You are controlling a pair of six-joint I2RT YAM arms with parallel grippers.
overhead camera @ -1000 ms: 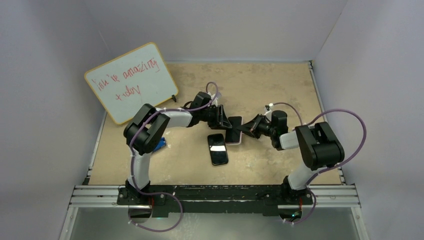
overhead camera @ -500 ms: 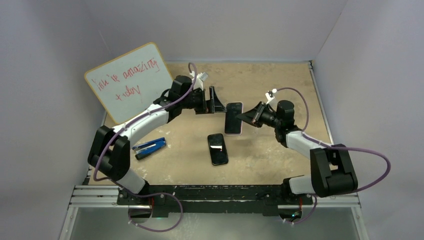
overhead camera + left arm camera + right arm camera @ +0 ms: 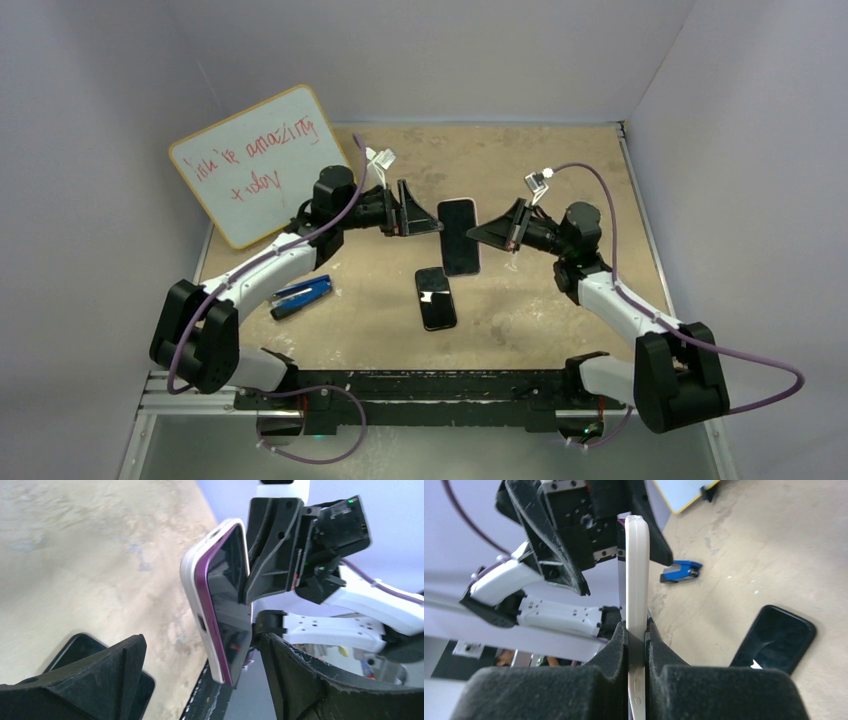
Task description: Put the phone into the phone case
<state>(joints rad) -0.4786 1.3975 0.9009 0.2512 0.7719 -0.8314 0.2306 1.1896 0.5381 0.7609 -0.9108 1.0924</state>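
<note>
My right gripper (image 3: 490, 232) is shut on a phone (image 3: 458, 236) with a white back, purple edge and dark screen, and holds it in the air over the table's middle. In the right wrist view the pads (image 3: 616, 640) pinch the phone (image 3: 636, 570) edge-on. My left gripper (image 3: 415, 215) is open just left of the phone. In its wrist view the phone (image 3: 220, 600) stands ahead, between the spread fingers (image 3: 110, 665), untouched. A black phone lies flat on the table below; it also shows in the right wrist view (image 3: 776, 640) and the left wrist view (image 3: 75, 647).
A whiteboard (image 3: 262, 165) with red writing leans at the back left. A blue and black clip-like tool (image 3: 300, 296) lies on the table's left side and shows in the right wrist view (image 3: 681, 571). Grey walls close the table on three sides.
Both arms have stretched out and risen. The right gripper has carried the phone up and toward the far side. The left gripper has drawn back to the left, open.
</note>
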